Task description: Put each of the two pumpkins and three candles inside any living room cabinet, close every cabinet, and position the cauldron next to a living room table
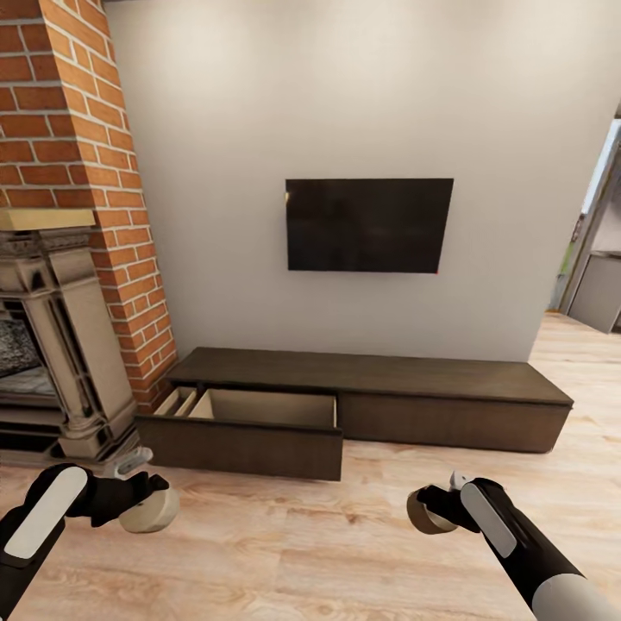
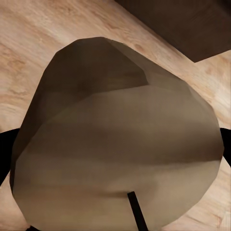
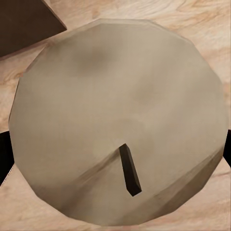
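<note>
The long low dark brown cabinet [image 1: 448,384] runs along the white wall, its left drawer [image 1: 259,431] pulled out and showing a pale wood inside. Low at the left of the head view, my left gripper [image 1: 148,500] is shut on a beige candle [image 1: 151,511]. That candle [image 2: 115,144] looms large in the left wrist view, wick end toward the camera. My right gripper [image 1: 431,509] is shut on a second candle [image 1: 424,511], whose round top and dark wick [image 3: 120,125] face the right wrist camera. Both candles hang over the wooden floor in front of the cabinet.
A brick chimney with a stone fireplace [image 1: 52,362] stands at the left, close to the open drawer. A black television [image 1: 369,224] hangs on the wall above the cabinet. A doorway [image 1: 595,259] opens at the right. Pale wood floor [image 1: 302,552] spreads between me and the cabinet.
</note>
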